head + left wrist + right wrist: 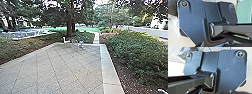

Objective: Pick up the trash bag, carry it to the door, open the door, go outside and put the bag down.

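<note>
Out on the paved patio (57, 67), and there's the trash bag (188, 53), crumpled and shiny, peeking past the edge of the robot's dark plate (230, 65). Is it touching the left tool or the right tool? Can't tell, nor whether either is apart, together or clamped.

Well ahead of the grippers stand two pale chairs (66, 40) and what looks like one small table (75, 41); ahead, rightward of the grippers, one large shrub (135, 50). Beyond the robot's plate (230, 65) from the right gripper, one crinkled bag (186, 52).
</note>
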Robot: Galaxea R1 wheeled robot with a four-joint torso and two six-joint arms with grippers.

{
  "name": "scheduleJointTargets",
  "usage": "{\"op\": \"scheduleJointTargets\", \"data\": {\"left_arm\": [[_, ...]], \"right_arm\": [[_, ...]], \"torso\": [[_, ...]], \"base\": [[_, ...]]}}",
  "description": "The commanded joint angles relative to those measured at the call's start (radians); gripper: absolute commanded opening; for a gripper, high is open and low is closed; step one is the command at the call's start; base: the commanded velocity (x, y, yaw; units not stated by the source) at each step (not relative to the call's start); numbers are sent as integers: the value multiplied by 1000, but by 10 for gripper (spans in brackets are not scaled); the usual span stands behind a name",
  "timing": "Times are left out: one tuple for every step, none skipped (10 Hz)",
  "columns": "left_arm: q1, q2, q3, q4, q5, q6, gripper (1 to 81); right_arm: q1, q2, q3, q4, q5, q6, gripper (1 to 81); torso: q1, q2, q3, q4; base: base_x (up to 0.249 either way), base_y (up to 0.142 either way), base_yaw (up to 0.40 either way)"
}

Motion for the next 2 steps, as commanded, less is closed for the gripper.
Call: {"op": "scheduleJointTargets", "data": {"left_arm": [[-31, 46, -76, -69, -39, -10, 811], [-36, 51, -77, -81, -59, -10, 811]], "right_arm": [[43, 14, 18, -6, -48, -11, 811], [45, 16, 14, -1, -23, -11, 811]], "torso": [[1, 0, 0, 0], [1, 0, 0, 0]], "base": [[0, 0, 0], [0, 0, 0]]}}
